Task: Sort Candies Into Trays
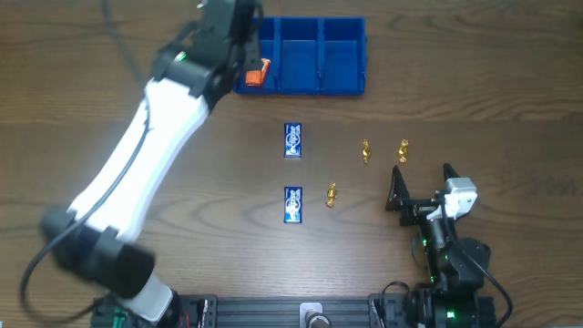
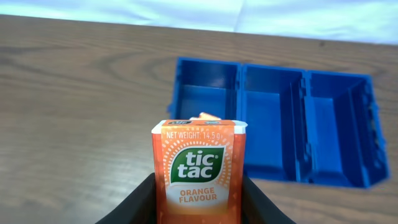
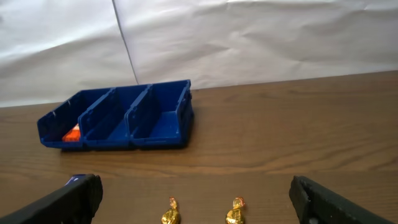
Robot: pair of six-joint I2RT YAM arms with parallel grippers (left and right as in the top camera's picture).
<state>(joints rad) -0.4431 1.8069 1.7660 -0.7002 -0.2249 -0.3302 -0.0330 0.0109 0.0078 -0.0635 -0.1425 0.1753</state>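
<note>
Trouble would come from an early release: left gripper [image 2: 199,202], clamped tight on the orange candy box [image 2: 199,168], sits near the end compartment of the blue tray [image 2: 241,81], whose rim the box could clip

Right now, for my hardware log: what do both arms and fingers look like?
Left arm: long white shell, black joints, black cable by its base. Right arm: black, with a white block at the wrist. Fingers on both: black, wedge-shaped.
</note>
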